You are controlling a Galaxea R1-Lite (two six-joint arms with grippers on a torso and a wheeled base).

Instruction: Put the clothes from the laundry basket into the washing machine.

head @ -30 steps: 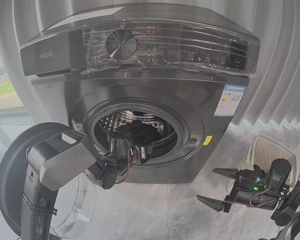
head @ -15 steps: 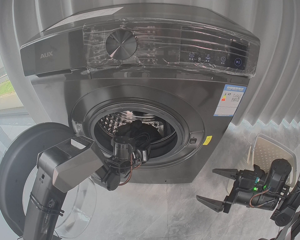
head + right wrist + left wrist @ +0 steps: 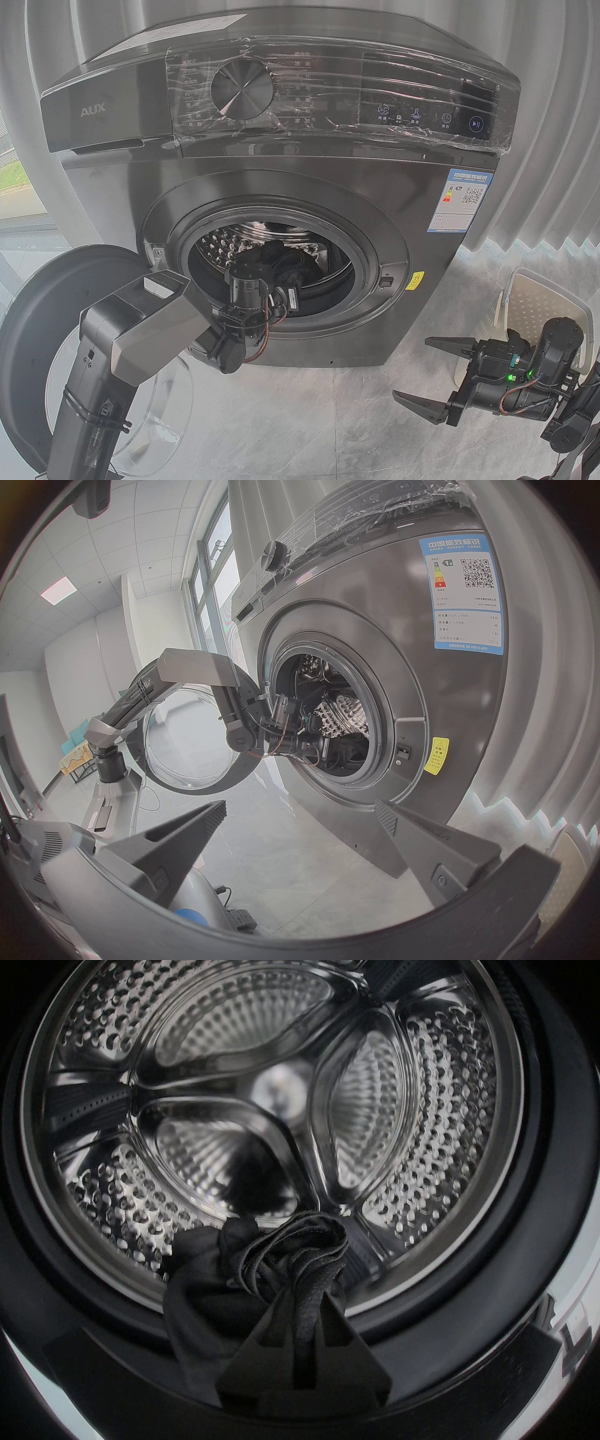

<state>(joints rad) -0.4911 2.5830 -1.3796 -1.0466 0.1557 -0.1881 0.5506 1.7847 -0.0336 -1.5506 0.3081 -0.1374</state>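
Head view: your right gripper [image 3: 419,370], jaws wide apart and empty, hangs beside the laundry basket [image 3: 531,306], likely ready for the next item.

Left wrist view: your left gripper [image 3: 306,1325] is clamped on a black garment [image 3: 250,1266] at the drum [image 3: 387,1116] mouth, placed to drop inside.

Right wrist view: the washing machine [image 3: 387,686] door [image 3: 187,749] stands open.

Washer [image 3: 400,187] casing: dark grey metal, brushed satin finish. Film [image 3: 325,81] over panel: clear plastic, glossy, wrinkled. Drum [image 3: 437,1116]: polished steel, perforated and dimpled (highly reflective). Garment [image 3: 281,1260]: black cloth, matt, with a faintly shiny ribbed edge. Door [image 3: 150,406] window: clear, glossy. Basket [image 3: 537,306]: cream perforated plastic, matt. Floor [image 3: 312,412]: smooth grey stone-look tile, low sheen.
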